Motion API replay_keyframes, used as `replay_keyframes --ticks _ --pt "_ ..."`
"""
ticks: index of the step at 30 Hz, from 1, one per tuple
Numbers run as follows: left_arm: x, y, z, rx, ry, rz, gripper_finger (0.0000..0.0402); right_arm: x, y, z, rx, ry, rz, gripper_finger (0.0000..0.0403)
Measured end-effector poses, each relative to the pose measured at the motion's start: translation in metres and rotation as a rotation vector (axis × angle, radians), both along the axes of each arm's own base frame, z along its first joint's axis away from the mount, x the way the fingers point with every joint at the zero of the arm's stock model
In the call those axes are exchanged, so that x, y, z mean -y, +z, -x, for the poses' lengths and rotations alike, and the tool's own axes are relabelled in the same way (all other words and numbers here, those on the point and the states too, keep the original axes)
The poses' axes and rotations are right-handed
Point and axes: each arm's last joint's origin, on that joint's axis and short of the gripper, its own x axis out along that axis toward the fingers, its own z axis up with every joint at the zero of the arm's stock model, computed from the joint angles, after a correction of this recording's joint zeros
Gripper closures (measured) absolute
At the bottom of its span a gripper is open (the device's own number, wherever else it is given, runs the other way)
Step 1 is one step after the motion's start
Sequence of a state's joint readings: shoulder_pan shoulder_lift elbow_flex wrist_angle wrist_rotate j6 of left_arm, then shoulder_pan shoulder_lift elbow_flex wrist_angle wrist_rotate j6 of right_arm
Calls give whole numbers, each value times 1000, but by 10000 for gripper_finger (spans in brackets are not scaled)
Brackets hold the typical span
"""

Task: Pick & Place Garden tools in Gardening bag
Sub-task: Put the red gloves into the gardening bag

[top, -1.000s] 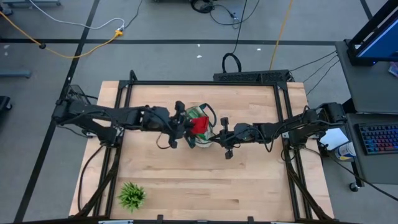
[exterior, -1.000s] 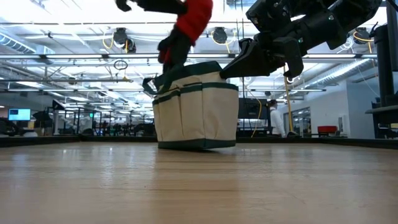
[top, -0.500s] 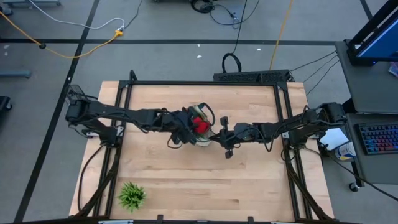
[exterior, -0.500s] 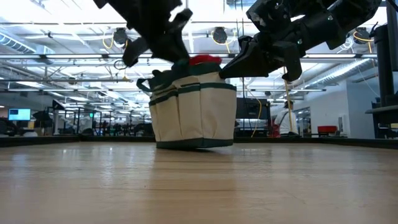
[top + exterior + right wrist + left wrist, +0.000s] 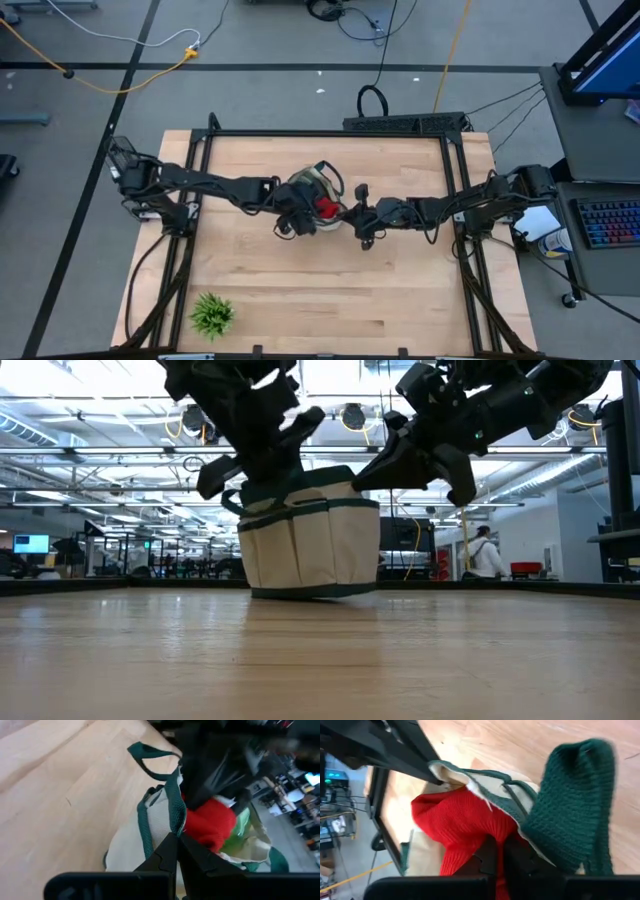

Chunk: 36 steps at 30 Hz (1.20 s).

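Bag [image 5: 312,186] mid-table. Left gripper [image 5: 501,851] down in bag mouth, fingers clamped on red glove [image 5: 462,822], glove inside bag. Right gripper [image 5: 176,841] at bag's right rim, fingers pinched on green trim, seemingly. Plant [image 5: 211,314] well apart from bag.

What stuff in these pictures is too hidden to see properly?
- Inside of the gardening bag: in the low view its cream wall hides everything in it.
- Whatever lies under the red glove: in the right wrist view only a green scrap shows beside it, too blurred to name.
- Left end effector: in the high view the arm covers the bag's mouth.
- Right end effector: shut on the bag's green trim; the bag's far side is cut off.
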State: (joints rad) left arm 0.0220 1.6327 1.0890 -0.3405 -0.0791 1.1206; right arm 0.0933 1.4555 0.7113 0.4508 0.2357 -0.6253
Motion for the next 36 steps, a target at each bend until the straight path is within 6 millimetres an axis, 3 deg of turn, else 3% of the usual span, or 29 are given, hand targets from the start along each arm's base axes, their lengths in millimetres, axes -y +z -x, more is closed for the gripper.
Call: replay_keyframes --ticks 8,17,29,36 --pt "-7 -7 -2 -20 -21 74 392 0 3 -1 27 39 101 399" --pt "-11 -6 -6 26 11 218 391 0 4 -2 39 43 99 399" --pt "10 0 -10 102 97 275 265 -1 5 -2 42 41 80 399" --pt "27 13 -3 143 142 171 238 0 6 -2 45 33 78 399"
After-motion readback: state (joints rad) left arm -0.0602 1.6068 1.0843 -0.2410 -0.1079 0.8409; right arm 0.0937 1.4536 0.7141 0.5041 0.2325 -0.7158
